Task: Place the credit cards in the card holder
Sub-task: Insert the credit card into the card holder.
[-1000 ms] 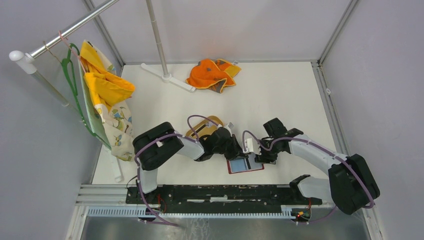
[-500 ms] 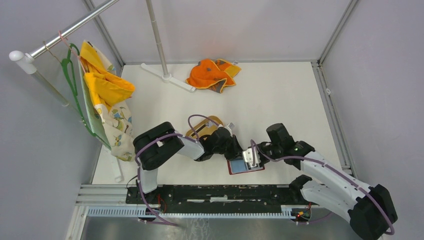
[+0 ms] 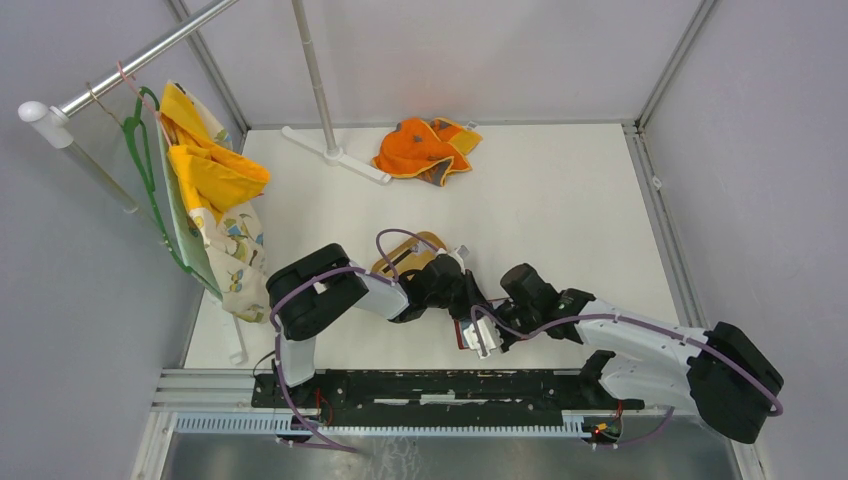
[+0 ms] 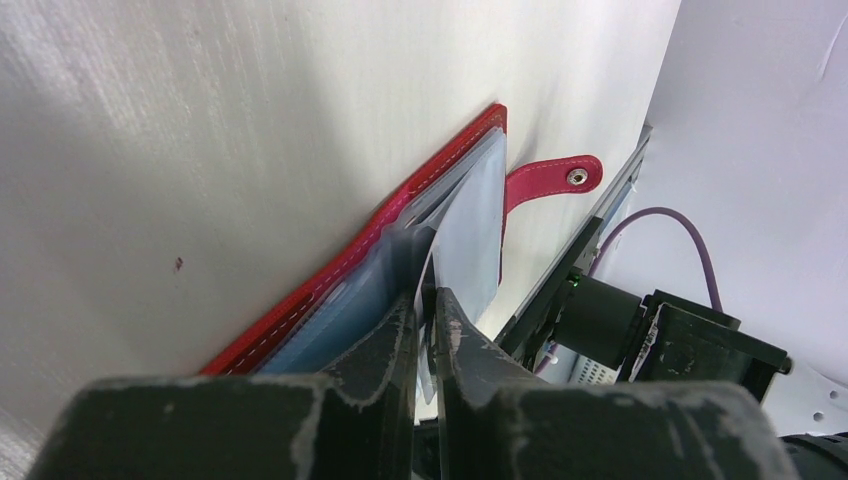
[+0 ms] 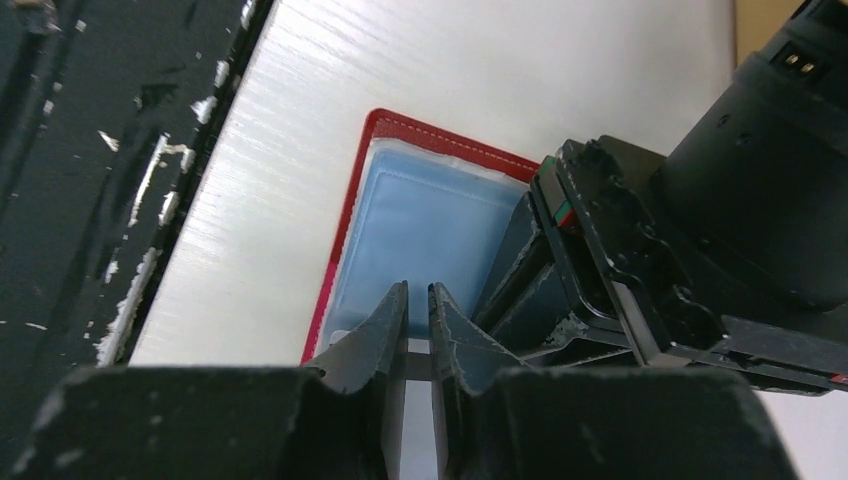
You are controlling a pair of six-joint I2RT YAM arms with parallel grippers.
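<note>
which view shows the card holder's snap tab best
Left wrist: the snap tab sticks out from the red card holder. Right wrist shows only the holder's blue inside and red rim, no tab. From the top, the arms hide it.

The card holder (image 5: 420, 215) lies on the worktop (image 3: 560, 200); a tray (image 3: 426, 242) sits behind-left of it, a cloth (image 3: 425, 148) far behind.

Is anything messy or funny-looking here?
Yes. An orange cloth lies crumpled at the far side of the table. The red card holder lies open near the front edge, with one pale inner page lifted, pinched by the left gripper.
</note>
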